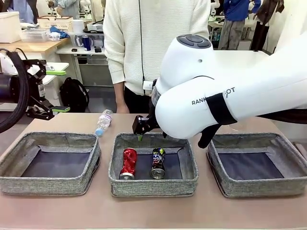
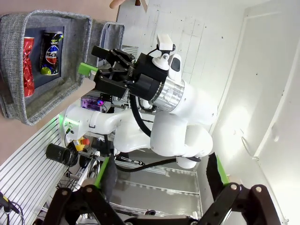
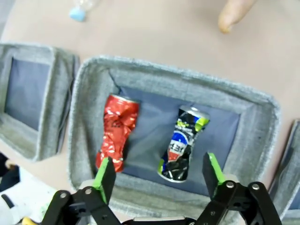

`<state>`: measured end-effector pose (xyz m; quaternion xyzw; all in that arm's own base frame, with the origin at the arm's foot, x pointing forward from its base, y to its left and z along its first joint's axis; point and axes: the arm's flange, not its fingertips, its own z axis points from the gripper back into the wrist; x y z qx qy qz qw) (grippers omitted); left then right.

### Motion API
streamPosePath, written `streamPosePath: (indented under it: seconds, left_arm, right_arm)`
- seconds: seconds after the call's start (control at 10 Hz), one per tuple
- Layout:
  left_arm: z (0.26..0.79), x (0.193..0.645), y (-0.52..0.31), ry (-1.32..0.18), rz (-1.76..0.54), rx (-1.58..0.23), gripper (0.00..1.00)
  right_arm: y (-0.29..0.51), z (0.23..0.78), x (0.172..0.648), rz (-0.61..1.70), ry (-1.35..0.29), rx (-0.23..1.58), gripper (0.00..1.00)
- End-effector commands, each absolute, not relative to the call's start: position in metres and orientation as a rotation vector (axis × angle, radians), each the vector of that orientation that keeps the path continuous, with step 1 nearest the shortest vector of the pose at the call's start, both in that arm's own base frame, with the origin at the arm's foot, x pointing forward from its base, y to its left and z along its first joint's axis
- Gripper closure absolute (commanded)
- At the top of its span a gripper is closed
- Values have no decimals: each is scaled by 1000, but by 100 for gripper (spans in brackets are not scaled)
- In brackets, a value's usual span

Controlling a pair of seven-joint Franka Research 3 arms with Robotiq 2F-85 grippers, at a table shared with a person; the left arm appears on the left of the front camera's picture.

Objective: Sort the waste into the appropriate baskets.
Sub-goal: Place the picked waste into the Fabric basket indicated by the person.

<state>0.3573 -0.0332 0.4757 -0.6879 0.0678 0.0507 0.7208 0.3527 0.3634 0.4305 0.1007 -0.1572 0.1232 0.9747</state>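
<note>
Well, the right gripper (image 1: pixel 140 130) hangs over the far rim of the middle basket (image 1: pixel 153 184), its arm reaching across from the right side. Seen from its wrist, the jaws are spread wide and hold nothing, and the green pads (image 3: pixel 104 172) stand to either side of what lies below.

Inside that basket lie two crushed cans side by side, not touching: the red drink can (image 1: pixel 128 163) on the left and the dark multicoloured drink can (image 1: pixel 158 163) on the right, both lengthwise on the dark bottom.

The clear plastic bottle (image 1: pixel 103 122) lies on the table (image 1: pixel 153 211) beyond the baskets, near the gap between the left basket (image 1: pixel 48 184) and the middle one, blue cap toward the baskets. The right basket (image 1: pixel 259 187) sits just beside the middle one.

A person stands at the far side, and one finger (image 3: pixel 233 13) shows above the tabletop in the right wrist view.

Over at the left edge, the left gripper (image 2: pixel 158 171) is held up off the table, jaws wide apart with nothing between them.
</note>
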Motion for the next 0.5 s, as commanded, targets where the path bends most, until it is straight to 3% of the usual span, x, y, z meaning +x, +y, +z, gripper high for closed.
streamPosePath:
  seconds: [0.0, 0.3, 0.4]
  left_arm:
    - [479, 356, -35, 147, 112, -1542, 0]
    - [479, 356, -35, 147, 112, -1542, 0]
    - [479, 356, -35, 147, 112, -1542, 0]
  right_arm:
    - [362, 437, 353, 225, -310, 205, 0]
    - [355, 446, 353, 217, -305, 262, 0]
    - [337, 470, 348, 260, -243, 447, 0]
